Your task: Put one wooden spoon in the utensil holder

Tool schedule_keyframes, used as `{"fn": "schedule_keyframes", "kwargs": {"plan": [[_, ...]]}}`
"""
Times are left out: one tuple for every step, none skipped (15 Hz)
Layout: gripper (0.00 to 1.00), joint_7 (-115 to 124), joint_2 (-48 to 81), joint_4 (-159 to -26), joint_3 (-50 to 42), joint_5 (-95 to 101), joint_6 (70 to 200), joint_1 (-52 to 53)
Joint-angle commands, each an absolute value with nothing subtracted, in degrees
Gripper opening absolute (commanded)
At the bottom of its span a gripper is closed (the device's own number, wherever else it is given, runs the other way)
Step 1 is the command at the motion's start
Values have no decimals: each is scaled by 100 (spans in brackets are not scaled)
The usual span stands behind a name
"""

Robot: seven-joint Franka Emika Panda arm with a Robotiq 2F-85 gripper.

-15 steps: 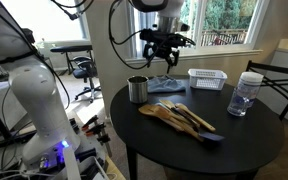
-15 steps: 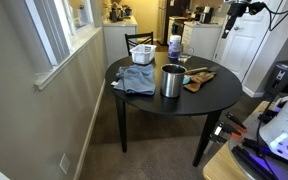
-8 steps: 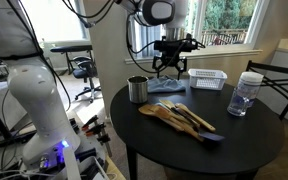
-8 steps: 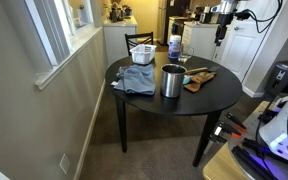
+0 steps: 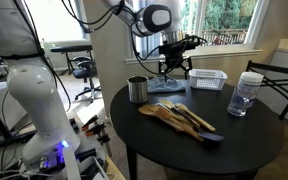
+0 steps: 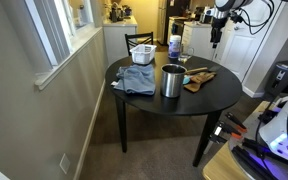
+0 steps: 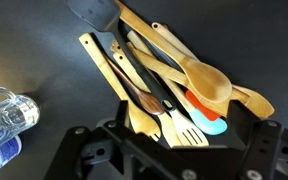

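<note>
A pile of utensils with several wooden spoons lies on the round black table; it also shows in the other exterior view. In the wrist view the wooden spoons lie fanned out with a black spatula, a slotted wooden turner and red and blue silicone pieces. The utensil holder, a shiny silver cup, stands upright at the table's edge; it is out of the wrist view. My gripper hangs open and empty well above the table, with its fingers straddling the pile from above.
A blue cloth lies beside the cup. A white slatted basket stands at the far side. A clear plastic water jar stands near the table edge and shows at the wrist view's lower left. A chair stands behind the table.
The gripper has swung across from near the cup side toward the pile and come down somewhat. Nothing on the table has moved.
</note>
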State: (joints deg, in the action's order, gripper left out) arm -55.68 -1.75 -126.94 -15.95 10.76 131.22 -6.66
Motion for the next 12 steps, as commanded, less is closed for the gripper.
{"fn": "schedule_keyframes", "kwargs": {"plan": [[100, -5571, -175, -12687, -1434, 1069, 13110, -829], [100, -5571, -175, -12687, -1435, 1070, 13110, -831], [100, -5571, -175, -12687, -1434, 1070, 13111, -831], [100, -5571, -175, -12687, -1434, 1070, 13111, -831], [100, -5571, -175, -12687, -1434, 1070, 13111, -831], [100, -5516, -113, -12626, -1444, 1114, 13161, -843], [100, -5517, -33, -12567, -1408, 1147, 13139, -816], [100, -5506, 31, -12531, -1359, 1178, 13125, -786], [100, -5545, 108, -12516, -1287, 1196, 13111, -738], [100, -5555, 188, -12505, -1213, 1215, 13112, -708], [100, -5657, 295, -12496, -1111, 1172, 13085, -659], [100, -5694, 400, -12500, -1007, 1206, 13090, -620]]}}
